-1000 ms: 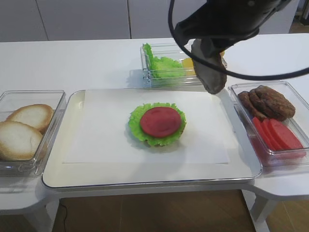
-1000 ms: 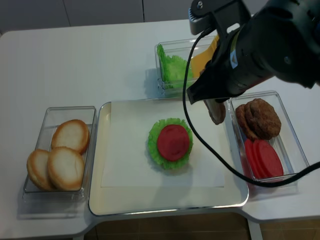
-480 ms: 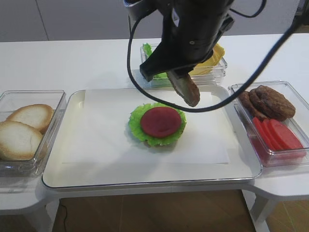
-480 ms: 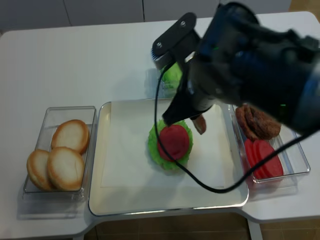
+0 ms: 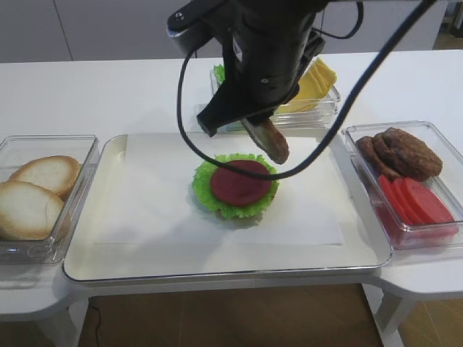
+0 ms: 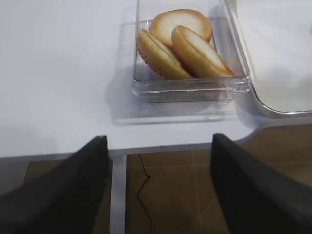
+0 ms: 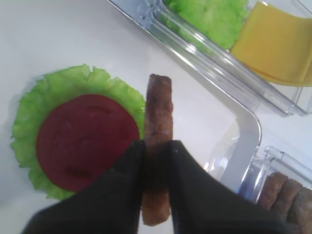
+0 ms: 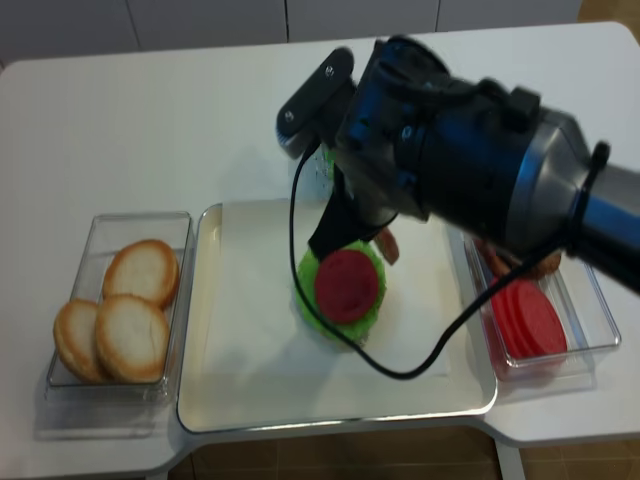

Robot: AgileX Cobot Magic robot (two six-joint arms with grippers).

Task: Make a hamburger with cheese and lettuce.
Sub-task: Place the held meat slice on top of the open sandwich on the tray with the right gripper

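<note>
right claw (image 7: 156, 146): clamped on a brown patty (image 7: 158, 122), held on edge above the tray (image 5: 87, 267), just off the 2 o'clock rim of the hamburger (image 5: 235, 186); whether patty and stack touch cannot be told.
hamburger: frilly green leaf with a red tomato disc (image 7: 87, 139) on top, on white paper (image 5: 159, 210) near the tray's centre.
lettuce (image 7: 214, 17): in a clear box (image 5: 318, 116) at 12 o'clock beyond the tray, left part of the box.
cheese (image 5: 312, 81): yellow slices fanned in the right part of the same box, beside the lettuce.
right-hand clear box (image 5: 434, 235), 3 o'clock of tray: spare patties (image 5: 401, 152) at the far end, tomato slices (image 5: 416, 201) at the near end.
left-hand clear box (image 6: 146, 87), 9 o'clock of tray: three bun halves (image 6: 187, 48).
left claw (image 6: 156, 190): fingers apart, holding nothing, over the white desk (image 6: 58, 73) edge, near side of the bun box.
</note>
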